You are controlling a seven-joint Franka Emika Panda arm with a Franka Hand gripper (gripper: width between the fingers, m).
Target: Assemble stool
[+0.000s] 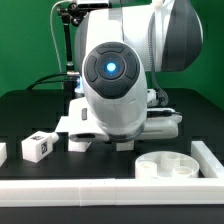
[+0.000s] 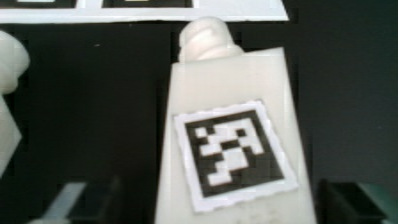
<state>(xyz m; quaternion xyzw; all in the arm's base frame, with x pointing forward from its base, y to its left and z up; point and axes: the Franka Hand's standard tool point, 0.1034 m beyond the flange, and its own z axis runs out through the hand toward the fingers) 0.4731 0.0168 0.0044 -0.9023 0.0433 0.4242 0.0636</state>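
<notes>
In the wrist view a white stool leg (image 2: 222, 120) with a black-and-white tag lies lengthwise between my fingers, its threaded tip toward the marker board (image 2: 143, 6). My gripper (image 2: 217, 205) is open, with dark gaps between the leg and each finger (image 2: 80, 205). In the exterior view the arm hides the gripper. The round ring-like seat (image 1: 167, 165) sits on the table at the front of the exterior view's right. A second tagged leg (image 1: 38, 147) lies at the left, and another white leg (image 1: 78, 143) pokes out beside the arm.
White border rails run along the front (image 1: 100, 190) and the exterior view's right (image 1: 212, 158). More white parts (image 1: 165, 124) show behind the arm, partly hidden. A white piece (image 2: 9, 80) lies beside the leg in the wrist view.
</notes>
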